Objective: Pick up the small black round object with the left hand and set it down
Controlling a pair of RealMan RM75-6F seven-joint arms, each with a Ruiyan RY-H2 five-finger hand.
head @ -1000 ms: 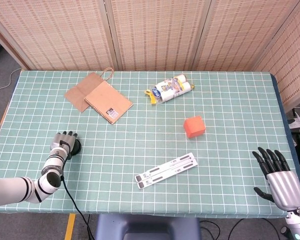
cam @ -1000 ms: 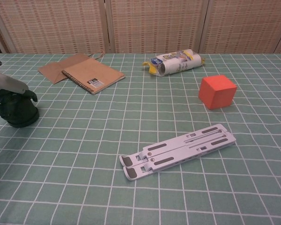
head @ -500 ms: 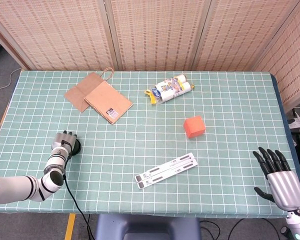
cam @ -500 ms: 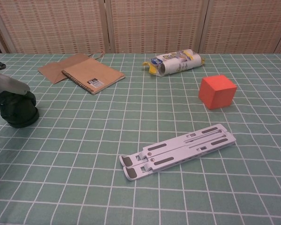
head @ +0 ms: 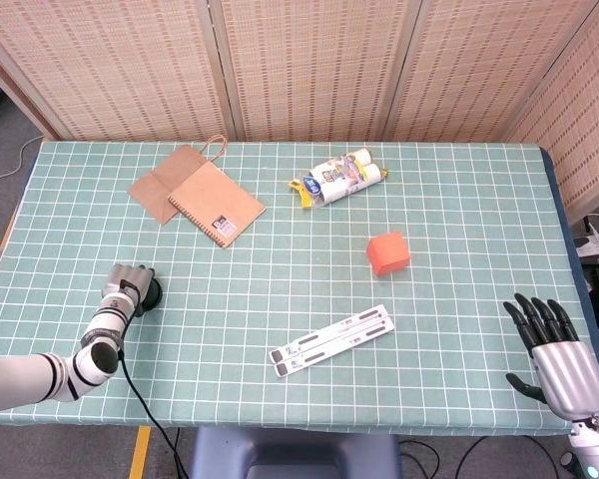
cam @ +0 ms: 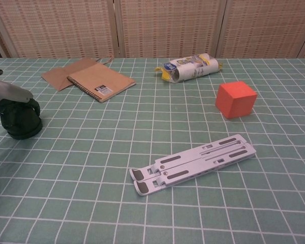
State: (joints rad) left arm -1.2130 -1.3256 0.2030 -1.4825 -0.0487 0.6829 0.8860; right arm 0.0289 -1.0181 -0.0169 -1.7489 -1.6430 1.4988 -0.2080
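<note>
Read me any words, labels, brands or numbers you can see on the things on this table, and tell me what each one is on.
No text here can be read.
Notebook: a small sticker near its lower edge, print too small to read.
Wrapped roll pack: printed wrapper, lettering blurred.
White folding stand: only dark pads, no text visible.
Orange cube, paper bag, black round object: no markings visible.

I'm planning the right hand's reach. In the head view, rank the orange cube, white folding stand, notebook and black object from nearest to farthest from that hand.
From the right hand:
1. Orange cube, up and left of the hand.
2. White folding stand, mid-table near the front edge; close to the cube's distance, slightly farther.
3. Notebook, far left rear.
4. Black object, at the left edge, under the left hand.
</note>
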